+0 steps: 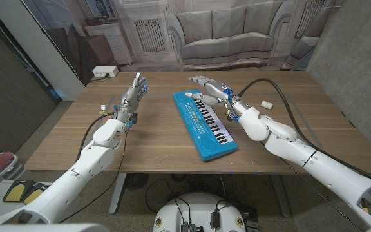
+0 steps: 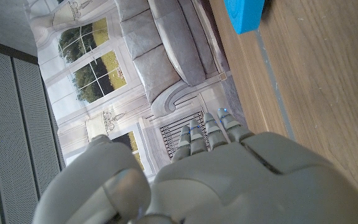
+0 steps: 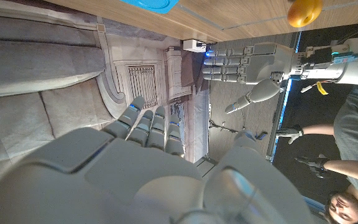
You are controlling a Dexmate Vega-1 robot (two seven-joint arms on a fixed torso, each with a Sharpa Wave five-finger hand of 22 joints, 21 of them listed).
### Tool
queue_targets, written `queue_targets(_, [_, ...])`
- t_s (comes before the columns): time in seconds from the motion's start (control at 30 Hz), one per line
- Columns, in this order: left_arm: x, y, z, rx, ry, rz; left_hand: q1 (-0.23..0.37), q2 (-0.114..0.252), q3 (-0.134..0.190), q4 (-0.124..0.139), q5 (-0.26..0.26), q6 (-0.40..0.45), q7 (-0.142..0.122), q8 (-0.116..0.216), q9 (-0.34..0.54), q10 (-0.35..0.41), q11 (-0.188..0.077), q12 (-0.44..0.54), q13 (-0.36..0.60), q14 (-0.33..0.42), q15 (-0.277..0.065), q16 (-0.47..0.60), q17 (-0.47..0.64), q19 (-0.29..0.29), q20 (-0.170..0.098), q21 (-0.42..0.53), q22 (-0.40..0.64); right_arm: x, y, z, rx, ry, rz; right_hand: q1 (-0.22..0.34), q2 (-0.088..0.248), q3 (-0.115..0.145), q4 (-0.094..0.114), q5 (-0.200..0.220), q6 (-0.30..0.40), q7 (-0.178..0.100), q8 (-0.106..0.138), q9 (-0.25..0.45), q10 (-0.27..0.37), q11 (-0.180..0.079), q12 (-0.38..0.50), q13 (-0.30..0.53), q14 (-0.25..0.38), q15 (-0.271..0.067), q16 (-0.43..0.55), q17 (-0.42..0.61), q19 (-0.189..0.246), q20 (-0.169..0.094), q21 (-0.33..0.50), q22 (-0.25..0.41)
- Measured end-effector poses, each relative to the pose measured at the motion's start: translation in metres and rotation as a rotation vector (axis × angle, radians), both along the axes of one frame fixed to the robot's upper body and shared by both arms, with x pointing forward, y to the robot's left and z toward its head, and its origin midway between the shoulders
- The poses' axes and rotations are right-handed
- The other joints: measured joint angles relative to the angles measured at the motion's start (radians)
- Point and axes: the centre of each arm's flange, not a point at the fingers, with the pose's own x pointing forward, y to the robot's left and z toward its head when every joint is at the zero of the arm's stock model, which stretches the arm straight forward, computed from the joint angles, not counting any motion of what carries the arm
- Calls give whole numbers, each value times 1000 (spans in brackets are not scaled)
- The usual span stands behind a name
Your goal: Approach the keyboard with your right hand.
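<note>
A blue toy keyboard (image 1: 205,125) with white and black keys lies slanted in the middle of the wooden table (image 1: 153,142). My right hand (image 1: 211,87) is over the keyboard's far end, fingers apart and holding nothing; it does not touch the keys. My left hand (image 1: 134,93) is held about level to the left of the keyboard, fingers stretched, nothing in it. The right wrist view shows my right hand (image 3: 142,168) from behind, an edge of the keyboard (image 3: 151,3) and my left hand (image 3: 247,62). In the left wrist view my left hand (image 2: 216,180) shows with a corner of the keyboard (image 2: 244,14).
A small white object (image 1: 268,103) lies on the table right of the keyboard. A white box (image 1: 105,72) sits on the table's far left corner. A person (image 3: 353,124) and a yellow-orange object (image 3: 304,10) show in the right wrist view.
</note>
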Motion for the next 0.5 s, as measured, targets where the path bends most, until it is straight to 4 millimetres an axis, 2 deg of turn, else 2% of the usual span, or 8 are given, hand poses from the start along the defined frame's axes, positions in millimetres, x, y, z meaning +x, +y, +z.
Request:
queue_targets(0.3, [0, 0, 0, -1, 1, -1, 0, 0, -4, -4, 0, 4, 4, 0, 0, 0, 0, 0, 0, 0, 0, 0, 0, 0, 0, 0, 0, 1, 4, -3, -28, 2, -6, -5, 5, -4, -4, 0, 9, -9, 0, 0, 7, -7, 0, 0, 69, -16, 19, 0, 58, -2, 0, 0])
queue_targets(0.5, [0, 0, -2, 0, 4, 0, 0, 0, -6, -2, 0, 3, 4, 0, 0, 0, 0, 0, 0, 0, 0, 0, 0, 0, 0, 0, 0, 1, 7, -5, -43, 7, -4, -5, 5, -4, -4, 0, 13, -13, 0, 0, 14, -14, 0, 0, 87, -22, 20, 0, 72, -2, 0, 5])
